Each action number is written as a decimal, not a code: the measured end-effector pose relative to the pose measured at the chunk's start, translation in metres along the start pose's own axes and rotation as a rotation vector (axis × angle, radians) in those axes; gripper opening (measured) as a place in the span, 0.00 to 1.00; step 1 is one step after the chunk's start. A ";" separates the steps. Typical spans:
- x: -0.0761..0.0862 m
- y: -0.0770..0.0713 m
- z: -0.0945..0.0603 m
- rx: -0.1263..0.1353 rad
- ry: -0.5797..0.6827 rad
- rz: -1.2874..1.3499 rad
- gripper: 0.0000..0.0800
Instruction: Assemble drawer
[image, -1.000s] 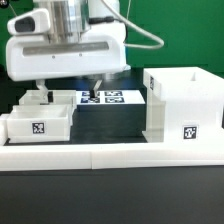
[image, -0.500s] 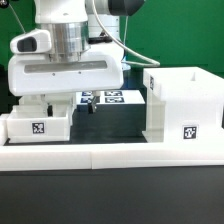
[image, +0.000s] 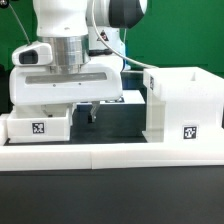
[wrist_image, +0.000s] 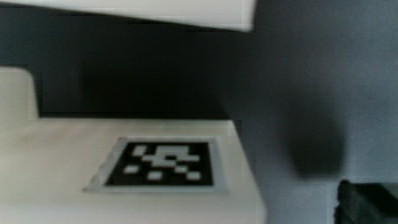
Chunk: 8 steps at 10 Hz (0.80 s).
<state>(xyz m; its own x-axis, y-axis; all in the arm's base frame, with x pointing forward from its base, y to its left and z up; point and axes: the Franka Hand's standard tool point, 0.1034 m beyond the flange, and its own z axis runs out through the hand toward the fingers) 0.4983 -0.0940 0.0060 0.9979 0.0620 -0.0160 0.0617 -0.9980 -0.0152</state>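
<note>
The large white box-shaped shell (image: 180, 105) stands at the exterior view's right, with a tag low on its front. A small open-topped tray (image: 38, 126) with a tag sits at the left. My gripper (image: 66, 112) hangs low over this tray's right wall, with its jaws spread. One dark finger (image: 88, 114) shows beside the tray's right end, and the other is inside the tray. The wrist view is blurred. It shows a white tray surface with a tag (wrist_image: 169, 165) and one dark finger (wrist_image: 374, 200) at the picture's edge. The second tray is hidden behind my hand.
A long low white rail (image: 110, 152) runs along the table's front edge. The marker board is partly hidden behind my hand. A green backdrop (image: 180, 35) stands behind.
My gripper has come down over the left tray's right wall. The tray and shell have not moved.
</note>
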 end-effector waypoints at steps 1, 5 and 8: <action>0.000 0.000 0.000 0.000 0.000 0.000 0.80; 0.000 0.000 0.000 0.000 0.000 0.000 0.35; 0.000 0.000 0.000 0.000 0.000 0.000 0.05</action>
<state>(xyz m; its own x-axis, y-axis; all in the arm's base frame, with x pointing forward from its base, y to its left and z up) 0.4983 -0.0937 0.0060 0.9979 0.0625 -0.0160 0.0622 -0.9979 -0.0152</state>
